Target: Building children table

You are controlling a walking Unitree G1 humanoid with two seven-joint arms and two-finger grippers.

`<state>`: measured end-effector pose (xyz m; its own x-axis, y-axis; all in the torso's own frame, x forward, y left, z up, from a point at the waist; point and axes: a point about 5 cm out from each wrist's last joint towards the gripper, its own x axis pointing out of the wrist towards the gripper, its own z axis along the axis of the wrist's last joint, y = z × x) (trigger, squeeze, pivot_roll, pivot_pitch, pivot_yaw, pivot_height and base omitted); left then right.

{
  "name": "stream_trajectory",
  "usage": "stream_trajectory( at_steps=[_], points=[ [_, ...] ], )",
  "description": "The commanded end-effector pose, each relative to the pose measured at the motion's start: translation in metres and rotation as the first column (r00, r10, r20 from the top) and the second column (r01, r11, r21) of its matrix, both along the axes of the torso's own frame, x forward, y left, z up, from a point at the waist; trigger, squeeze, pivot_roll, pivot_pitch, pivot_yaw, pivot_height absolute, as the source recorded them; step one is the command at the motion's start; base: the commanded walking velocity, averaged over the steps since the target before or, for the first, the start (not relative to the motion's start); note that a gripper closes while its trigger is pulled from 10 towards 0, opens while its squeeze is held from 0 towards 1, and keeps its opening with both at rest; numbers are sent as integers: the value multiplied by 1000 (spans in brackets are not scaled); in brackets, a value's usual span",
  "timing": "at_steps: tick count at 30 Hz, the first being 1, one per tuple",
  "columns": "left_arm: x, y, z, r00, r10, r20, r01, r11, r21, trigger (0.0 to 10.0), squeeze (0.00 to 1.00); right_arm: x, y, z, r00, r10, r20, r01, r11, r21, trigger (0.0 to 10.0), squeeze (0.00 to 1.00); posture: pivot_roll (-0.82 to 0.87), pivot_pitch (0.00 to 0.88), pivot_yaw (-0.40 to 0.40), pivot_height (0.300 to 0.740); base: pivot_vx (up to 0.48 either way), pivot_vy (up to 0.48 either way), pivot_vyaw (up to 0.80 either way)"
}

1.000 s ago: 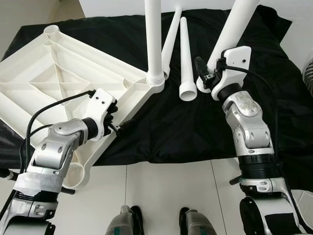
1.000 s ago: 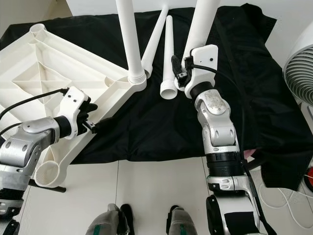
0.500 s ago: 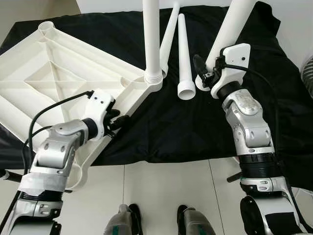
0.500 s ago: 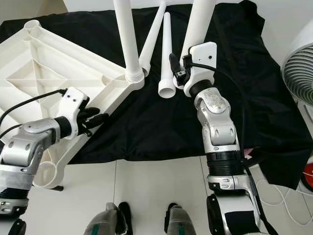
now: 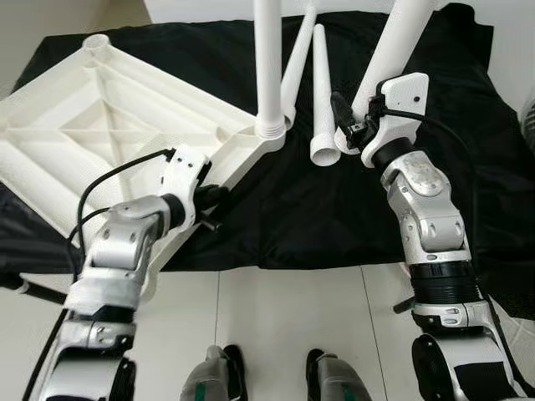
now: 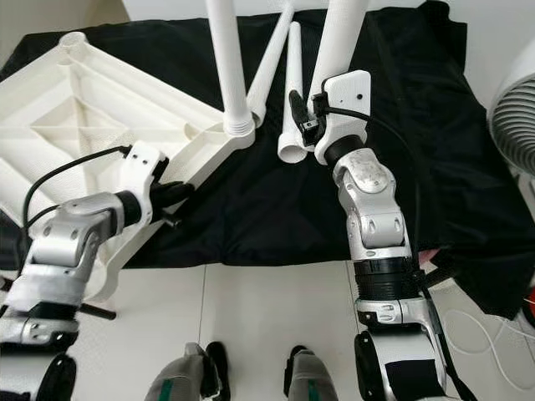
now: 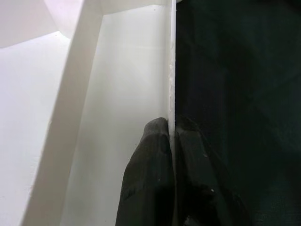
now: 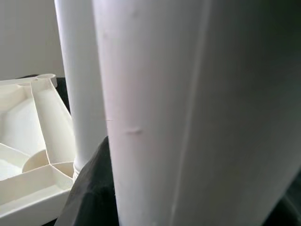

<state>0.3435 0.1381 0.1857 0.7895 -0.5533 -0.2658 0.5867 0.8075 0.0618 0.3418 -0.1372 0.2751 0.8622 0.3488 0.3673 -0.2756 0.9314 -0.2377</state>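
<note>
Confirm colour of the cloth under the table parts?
Black cloth; clearest in the left eye view.

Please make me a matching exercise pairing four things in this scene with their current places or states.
Things:
1. tabletop
2. left gripper
3. right gripper
4. loose legs

States:
A. lying on the black cloth
B. holding a leg
C. upside down, one leg standing in its corner
D. shut on the tabletop's edge

Pairs: 1-C, 2-D, 3-B, 4-A
</note>
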Motion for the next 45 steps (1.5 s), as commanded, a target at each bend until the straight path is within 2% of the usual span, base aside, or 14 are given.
stream_trajectory(
  at_steps=[1, 9, 21, 22, 24, 25, 26, 27, 28, 29, 34, 35, 36, 45],
  points=[
    [13, 29, -3, 873, 482, 76, -486, 873, 38, 0, 0, -4, 5, 3, 1000, 20, 16, -20, 1000, -3, 10000, 0, -115, 230, 108, 740, 0, 0, 0],
    [29, 24, 8, 832, 548, 85, -547, 836, -28, 0, 0, -7, 3, -1, 1000, 6, 8, -6, 1000, -1, 10000, 0, -129, 226, 115, 740, 0, 0, 0],
    [42, 7, 19, 825, 559, 83, -553, 829, -88, 0, 0, -10, 4, -3, 1000, -2, 6, 2, 1000, 2, 10000, 0, -138, 226, 134, 740, 0, 0, 0],
    [41, 5, 21, 835, 544, 82, -536, 839, -97, 4431, 0, -10, 3, -4, 1000, -5, 5, 5, 1000, 2, 10000, 0, -137, 224, 134, 740, 0, 0, 0],
    [41, 5, 21, 835, 544, 82, -536, 839, -97, 4431, 0, -10, 3, -4, 1000, -5, 5, 5, 1000, 2, 10000, 0, -137, 224, 134, 740, 0, 0, 0],
    [40, 0, 23, 855, 512, 87, -504, 858, -102, 10000, 0, -11, 3, -4, 1000, -5, 4, 5, 1000, 2, 10000, 0, -139, 224, 136, 740, 0, 0, 0],
    [40, 0, 23, 855, 512, 87, -504, 858, -102, 10000, 0, -11, 3, -4, 1000, -5, 4, 5, 1000, 2, 10000, 0, -139, 224, 136, 740, 0, 0, 0],
    [39, -4, 24, 872, 481, 87, -471, 875, -113, 10000, 796, -11, 3, -4, 1000, -5, 4, 5, 1000, 1, 10000, 0, -139, 223, 134, 740, 0, 0, 0],
    [39, -4, 24, 872, 481, 87, -471, 875, -113, 10000, 796, -11, 3, -4, 1000, -5, 4, 5, 1000, 1, 10000, 0, -139, 223, 134, 740, 0, 0, 0],
    [38, -8, 26, 890, 446, 91, -434, 892, -126, 10000, 1000, -11, 3, -5, 1000, -5, 3, 5, 1000, -1, 10000, 0, -138, 222, 139, 740, 0, 0, 0],
    [34, -19, 32, 931, 345, 121, -329, 934, -136, 10000, 1000, -12, 4, -5, 1000, -2, 3, 2, 1000, -6, 10000, 0, -136, 217, 140, 740, 0, 0, 0],
    [31, -24, 34, 946, 295, 137, -277, 951, -134, 10000, 800, -12, 4, -5, 1000, -2, 4, 2, 1000, -8, 10000, 0, -136, 217, 140, 740, 0, 0, 0],
    [30, -26, 36, 953, 264, 146, -246, 960, -131, 10000, 0, -12, 4, -5, 1000, -2, 4, 2, 1000, -8, 10000, 0, -136, 217, 140, 740, 0, 0, 0],
    [12, -28, 55, 964, 76, 254, -49, 993, -111, 10000, 0, -13, 5, -7, 1000, -2, 1, 2, 1000, -11, 10000, 0, -126, 218, 138, 740, 0, 0, 0]
  ],
)
